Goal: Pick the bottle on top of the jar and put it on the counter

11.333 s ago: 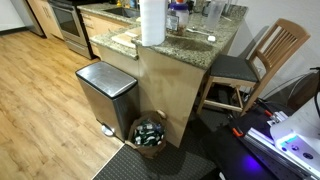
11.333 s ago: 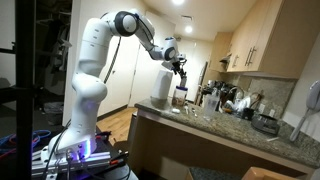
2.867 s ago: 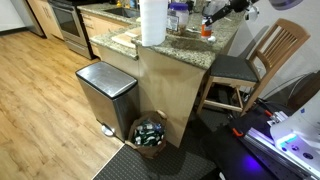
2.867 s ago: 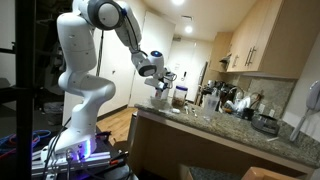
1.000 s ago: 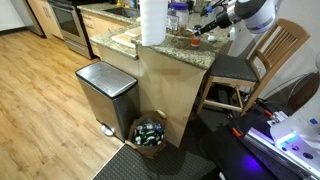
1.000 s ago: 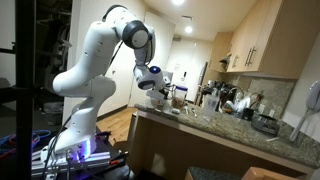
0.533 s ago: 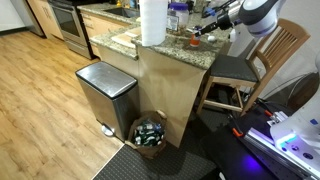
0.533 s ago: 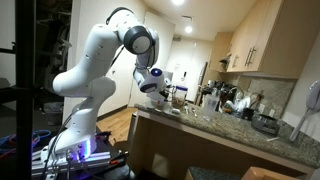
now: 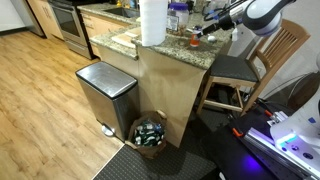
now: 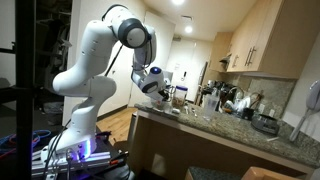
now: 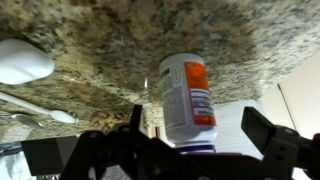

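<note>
The small bottle (image 11: 186, 88), white with an orange label, stands on the speckled granite counter (image 11: 90, 40). In the wrist view it sits between my spread fingers without touching them. My gripper (image 11: 193, 125) is open and empty. In an exterior view the gripper (image 9: 205, 28) hovers just above and beside the bottle (image 9: 196, 42), near the counter's (image 9: 168, 46) near edge. The clear jar (image 9: 178, 15) with a dark lid stands further back, nothing on top. In an exterior view the gripper (image 10: 165, 92) is low over the counter (image 10: 230, 135).
A tall white paper-towel roll (image 9: 152, 20) stands on the counter beside the jar. A white rounded object (image 11: 22, 60) lies on the granite. Below are a steel pedal bin (image 9: 105, 90) and a paper bag (image 9: 150, 133). A wooden chair (image 9: 265, 55) stands by the counter.
Over the last second the arm has drawn back slightly from the bottle with its fingers apart. The bottle stays put on the counter. Earlier it was carried there from the jar.
</note>
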